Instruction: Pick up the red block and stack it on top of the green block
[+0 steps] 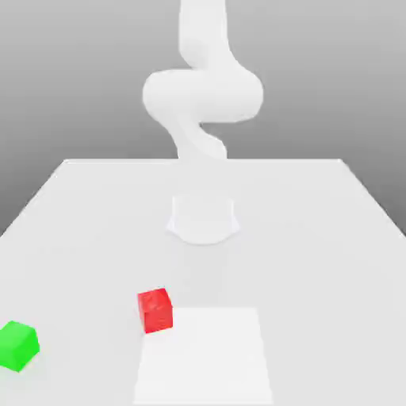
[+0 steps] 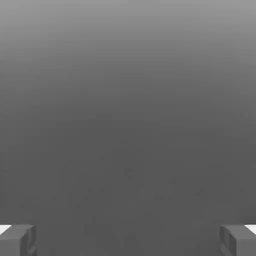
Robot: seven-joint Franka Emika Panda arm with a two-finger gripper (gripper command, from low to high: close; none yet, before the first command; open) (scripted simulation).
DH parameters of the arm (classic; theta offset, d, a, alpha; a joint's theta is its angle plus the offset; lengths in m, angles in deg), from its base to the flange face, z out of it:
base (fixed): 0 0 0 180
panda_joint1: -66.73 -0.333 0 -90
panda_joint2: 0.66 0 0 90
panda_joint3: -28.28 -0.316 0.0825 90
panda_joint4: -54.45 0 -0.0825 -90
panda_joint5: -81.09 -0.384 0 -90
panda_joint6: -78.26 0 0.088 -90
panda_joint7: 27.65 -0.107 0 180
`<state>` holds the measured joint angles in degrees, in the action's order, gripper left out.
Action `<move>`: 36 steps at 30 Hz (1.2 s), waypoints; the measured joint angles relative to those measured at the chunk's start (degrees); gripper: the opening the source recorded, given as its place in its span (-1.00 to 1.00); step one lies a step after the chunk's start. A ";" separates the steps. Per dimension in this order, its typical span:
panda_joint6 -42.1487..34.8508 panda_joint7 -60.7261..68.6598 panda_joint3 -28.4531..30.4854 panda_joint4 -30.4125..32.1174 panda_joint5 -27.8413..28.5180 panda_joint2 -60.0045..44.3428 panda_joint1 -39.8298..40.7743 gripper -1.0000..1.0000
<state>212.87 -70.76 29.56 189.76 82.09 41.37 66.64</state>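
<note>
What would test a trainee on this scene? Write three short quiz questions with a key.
1. True or false: the red block already sits on the green block.
2. In the exterior view, which block lies nearer the left edge? A) red B) green
3. Fill in: in the hand view, the gripper has its fingertips spread wide, so it is ____.

Key: 1 false, both rest apart on the table; 2 B; 3 open, with nothing between the fingertips.
</note>
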 joint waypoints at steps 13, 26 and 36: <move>17.89 18.76 9.94 21.56 4.12 -24.44 -0.21 0.00; 39.97 39.72 3.87 28.33 -11.19 -53.07 6.29 -1.00; 34.01 34.86 7.04 29.46 -4.51 -46.01 4.90 -1.00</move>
<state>246.87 -35.89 36.60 219.22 77.58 -4.64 71.54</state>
